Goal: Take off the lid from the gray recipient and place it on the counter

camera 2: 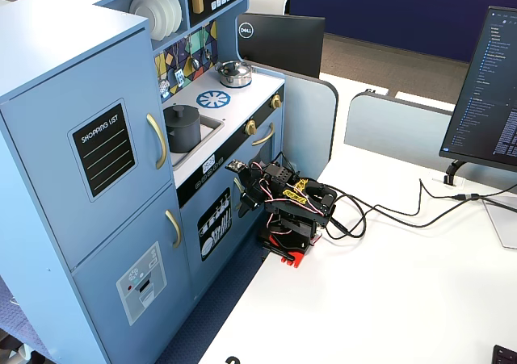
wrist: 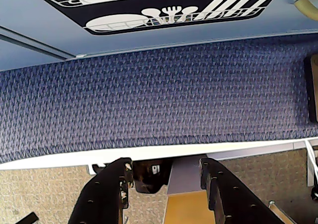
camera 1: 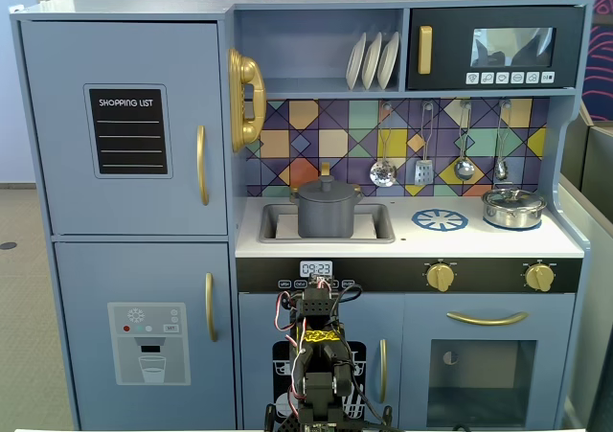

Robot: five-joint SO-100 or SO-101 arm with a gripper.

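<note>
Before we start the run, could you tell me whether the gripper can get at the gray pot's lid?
Probably yes: the lid is uncovered, though the folded gripper sits well below the counter.

A shiny silver pot (camera 1: 513, 208) with a glass lid sat at the right of a fixed view, just right of the blue-and-white burner print (camera 1: 440, 220). Above them, four utensils (camera 1: 442, 169) hung along the patterned backsplash, and three white plates (camera 1: 372, 60) stood on the shelf beside the black microwave (camera 1: 496, 47). A "shopping list" chalkboard (camera 1: 128, 131) filled the upper left door.
</note>
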